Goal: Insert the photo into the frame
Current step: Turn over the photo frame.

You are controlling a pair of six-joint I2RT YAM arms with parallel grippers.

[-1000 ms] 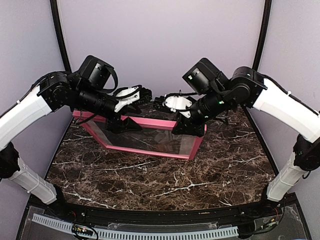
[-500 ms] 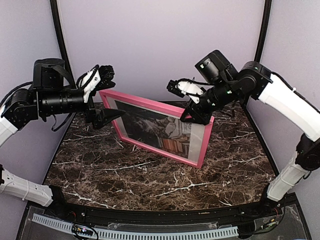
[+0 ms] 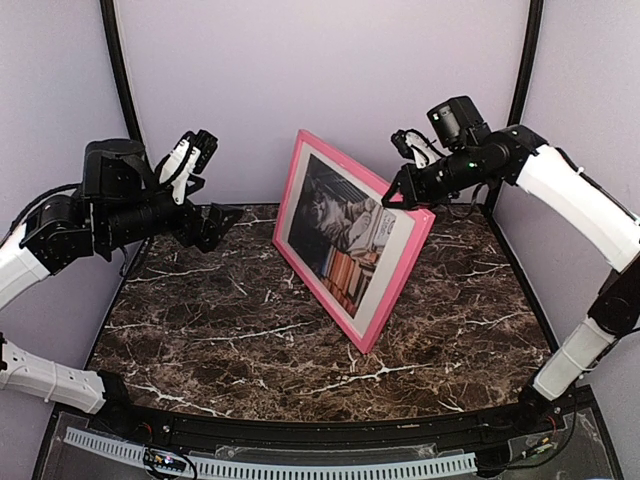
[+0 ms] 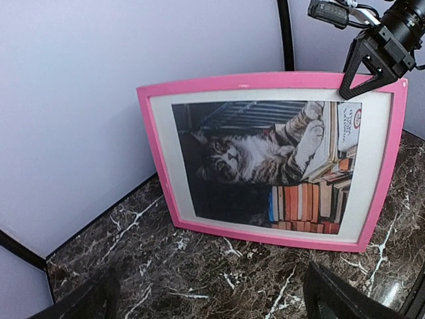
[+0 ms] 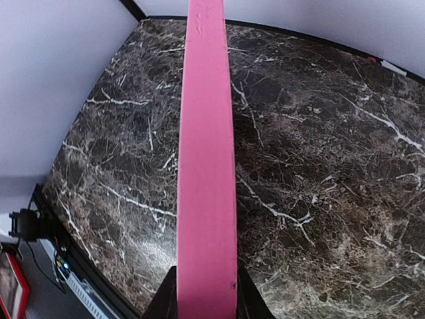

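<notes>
The pink frame (image 3: 396, 288) stands nearly upright on one long edge on the marble table, its face turned to the left. The photo (image 3: 333, 222) of the tabby cat and books shows inside it, turned sideways, with a white mat around it. My right gripper (image 3: 404, 197) is shut on the frame's upper near corner; in the right wrist view the frame's pink edge (image 5: 206, 153) runs straight out between the two fingers of the right gripper (image 5: 207, 302). My left gripper (image 3: 203, 190) hangs open to the left of the frame, apart from it. The left wrist view faces the frame (image 4: 159, 166) and photo (image 4: 262, 163).
The dark marble table (image 3: 230, 340) is walled by pale lilac panels at the back and both sides. A black rim and a white cable strip (image 3: 260, 465) run along the near edge.
The frame has gone from lying flat at the back of the table to standing on its edge, held by the right gripper. The left gripper has opened wide and drawn back to the left.
</notes>
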